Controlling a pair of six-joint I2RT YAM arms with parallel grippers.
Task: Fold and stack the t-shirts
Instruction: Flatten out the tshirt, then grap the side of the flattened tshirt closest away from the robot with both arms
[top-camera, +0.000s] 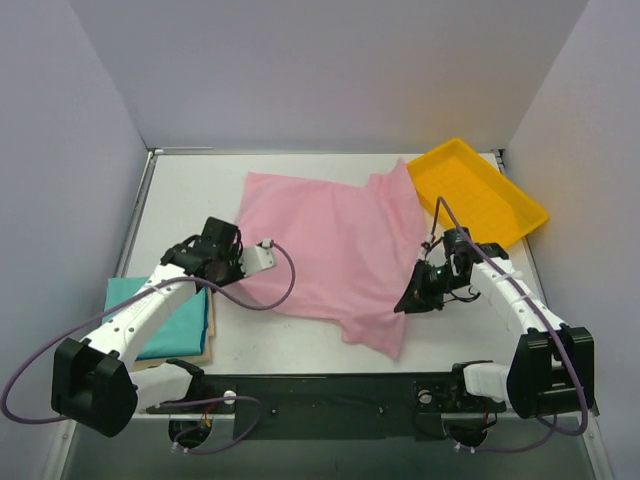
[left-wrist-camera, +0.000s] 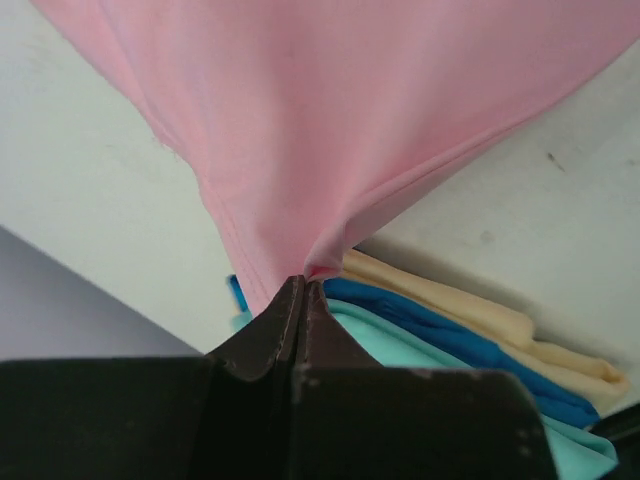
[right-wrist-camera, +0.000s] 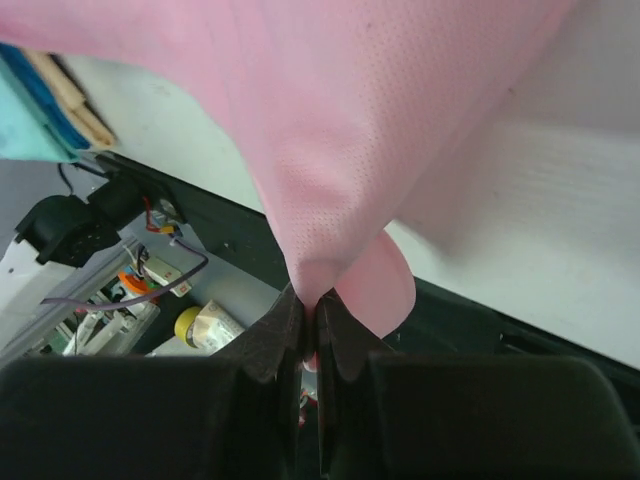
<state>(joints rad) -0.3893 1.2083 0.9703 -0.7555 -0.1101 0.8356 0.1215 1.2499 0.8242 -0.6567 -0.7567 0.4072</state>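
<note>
You're pinching the pink t-shirt (top-camera: 330, 250) at both sides: left gripper (left-wrist-camera: 303, 285) jaws pressing together on its left edge, right gripper (right-wrist-camera: 311, 300) jaws clamping its right edge, cloth fanning out beyond each.

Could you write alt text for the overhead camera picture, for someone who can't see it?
Two robot arms pinch a light pink t-shirt spread on a white table, the left gripper at its left edge, the right gripper at its right. A folded teal shirt lies on a cream shirt near left; a yellow tray sits far right.
</note>
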